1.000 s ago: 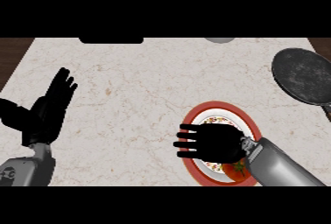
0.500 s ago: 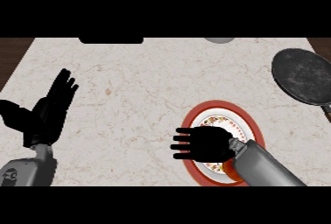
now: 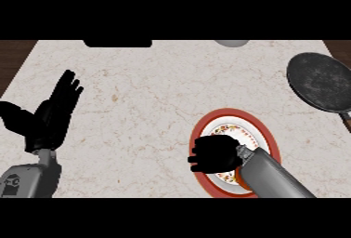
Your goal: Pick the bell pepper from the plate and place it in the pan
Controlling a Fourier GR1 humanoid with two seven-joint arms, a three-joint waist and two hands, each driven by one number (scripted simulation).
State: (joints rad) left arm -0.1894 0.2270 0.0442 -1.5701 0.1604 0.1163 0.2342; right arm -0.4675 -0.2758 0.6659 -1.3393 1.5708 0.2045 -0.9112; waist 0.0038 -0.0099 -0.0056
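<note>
A red-rimmed plate point(image 3: 231, 114) with a patterned white centre lies on the counter at the lower right. My right hand point(image 3: 215, 156) hovers over the plate's left half with its fingers curled in. The bell pepper point(image 3: 238, 175) is almost wholly hidden under the hand and wrist. Only an orange sliver of it shows beside the forearm. The dark round pan point(image 3: 319, 87) sits at the right edge, well beyond the plate, with nothing in it. My left hand point(image 3: 49, 120) rests open at the far left, fingers up.
A black object point(image 3: 116, 43) and a grey rounded object point(image 3: 231, 42) lie along the counter's far edge. The pan's handle point(image 3: 343, 117) points toward the lower right. Bare marble stretches between the two hands.
My right hand has edged a little leftward over the plate, and its spread fingers have curled shut. The left hand has not moved.
</note>
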